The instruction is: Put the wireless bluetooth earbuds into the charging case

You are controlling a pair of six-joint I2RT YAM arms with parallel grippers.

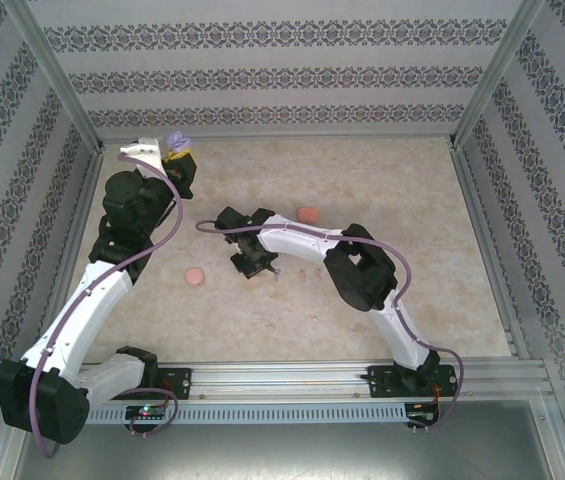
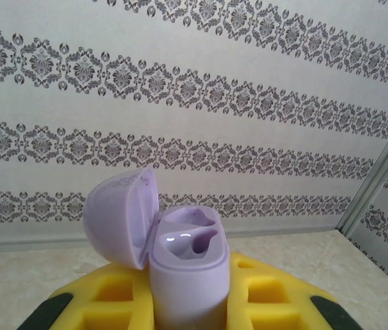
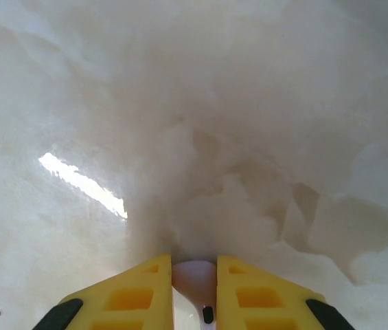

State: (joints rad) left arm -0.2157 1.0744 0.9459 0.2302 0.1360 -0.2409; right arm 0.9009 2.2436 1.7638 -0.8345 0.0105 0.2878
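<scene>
A pinkish earbud (image 3: 194, 278) is pinched between the right jaws, which are drawn almost together on its sides, low against the surface (image 3: 262, 137) near the middle. It is a tiny, smooth, rounded plastic piece, so little is offered to the yellow pads. The purple case (image 2: 187, 275) is gripped upright in the closed left jaws near the far left corner, with its domed lid swung open to the left; both moulded wells seem empty, and the shell looks matte and rounded. A salmon case (image 1: 308, 214) and a round pinkish case (image 1: 194, 275) lie on the mottled, stone-like surface, seemingly closed. A slip is judged the main risk — so small and slick a bud could be squeezed out or twisted on lifting, then presented stem-wrong to a well.
</scene>
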